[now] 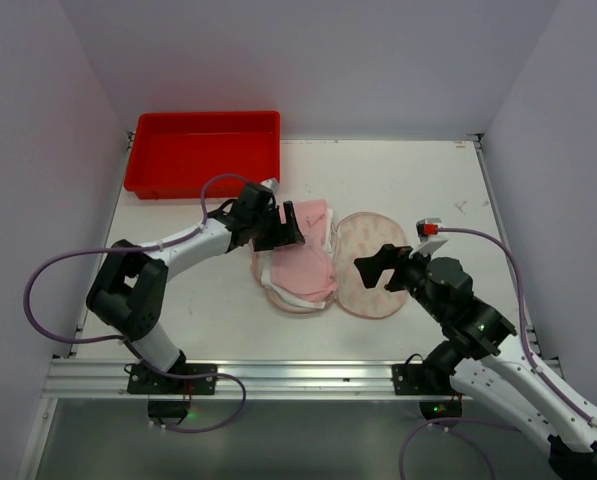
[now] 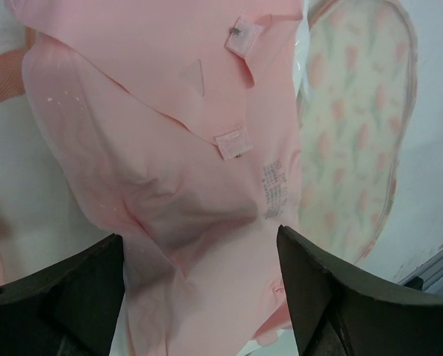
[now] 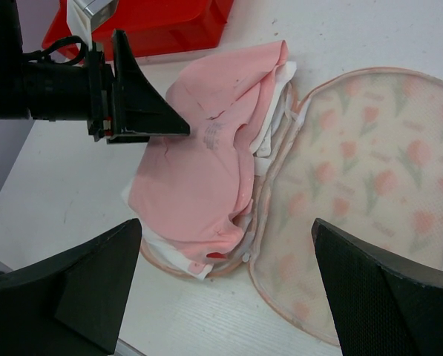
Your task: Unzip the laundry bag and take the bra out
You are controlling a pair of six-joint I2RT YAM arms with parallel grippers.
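Pink bra (image 1: 308, 270) lies crumpled on the left half of the printed mesh bag (image 1: 363, 235). The bag is unzipped, its other half flat on the worktop (image 1: 428, 180) to the right. Left hand (image 1: 281, 230) is over the bra's far-left edge, fingers (image 2: 65, 297) spread, pink fabric between them; can't tell if it touches. Right hand (image 1: 376, 268) hovers over the open half, spread wide, holding nothing. Red tray (image 1: 203, 150) sits at the far left.
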